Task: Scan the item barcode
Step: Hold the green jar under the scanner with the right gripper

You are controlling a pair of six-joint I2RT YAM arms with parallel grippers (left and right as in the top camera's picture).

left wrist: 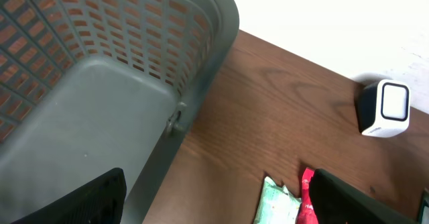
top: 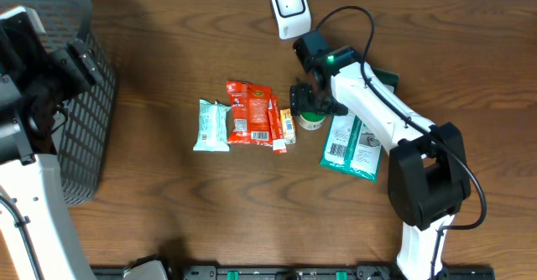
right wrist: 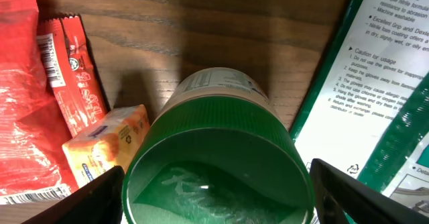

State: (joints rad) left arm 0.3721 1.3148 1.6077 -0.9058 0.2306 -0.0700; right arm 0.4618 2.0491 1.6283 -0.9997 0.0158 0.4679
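Overhead view: the green-lidded jar [top: 312, 121] lies on the wooden table [top: 168, 213] right of centre, just beside a small yellow box [top: 288, 125] on one side and a green-and-white package [top: 351, 142] on the other. Its long axis cannot be judged from above. The right gripper [top: 309, 102] sits directly over it. The white barcode scanner [top: 289, 7] stands near the far edge, apart from the jar. A red stick pack [top: 275, 127], a red packet [top: 249, 112] and a pale green packet [top: 212, 125] lie in a row left of the box. The left gripper [top: 80, 66] is held above the grey basket [top: 88, 137] at the left edge. Left wrist view: the two dark fingers [left wrist: 87, 200] stand wide apart with nothing between them, above the basket wall and bare table. Right wrist view: the jar's green lid faces the camera and its labelled body runs away towards the top of the frame, so its long axis follows the gripper's line of sight. The fingers [right wrist: 100, 200] are spread either side of the lid, close against its rim; whether they press on it cannot be determined.
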